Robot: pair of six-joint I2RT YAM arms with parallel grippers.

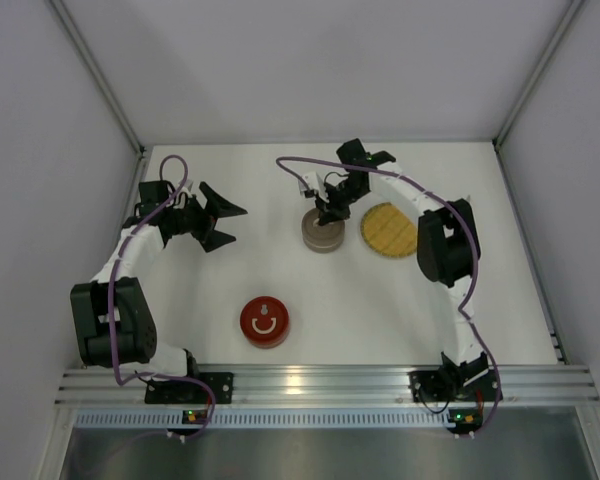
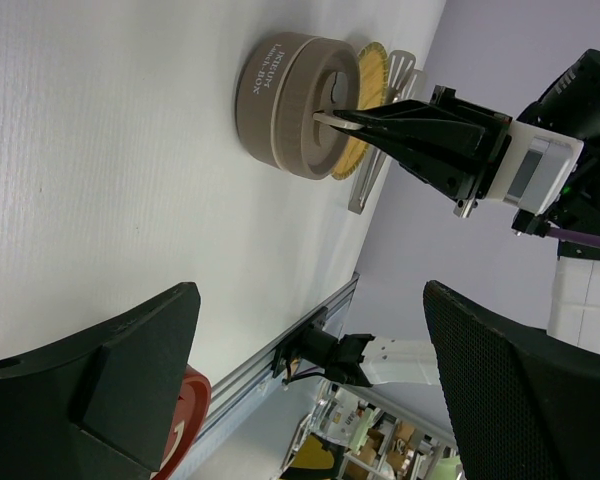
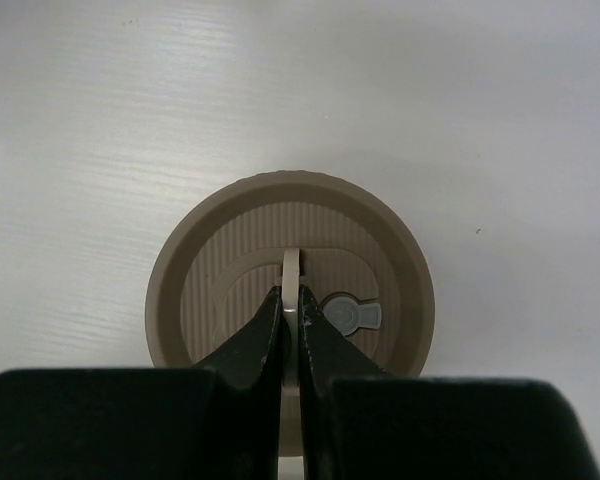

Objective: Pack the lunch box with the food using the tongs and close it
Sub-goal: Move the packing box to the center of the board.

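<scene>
White counter is occupied by a beige lunch box, its upright lid tab pinched from above by the right claw; the left claw is spread, well left.

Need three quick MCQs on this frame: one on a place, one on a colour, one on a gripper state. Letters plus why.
1. Where is the yellow plate relative to the lunch box?
A) beside it, on its right
B) under it
C) by the arm bases

2. What colour is the round disc nearest the arm bases?
A) blue
B) red
C) green

3. What is the right gripper doing?
A) open above the plate
B) shut on the lid handle
C) holding the disc

Answers: 1 A, the top view shows them side by side. 2 B, it is plainly red. 3 B, the wrist view shows the fingers pinching the upright tab.
</scene>
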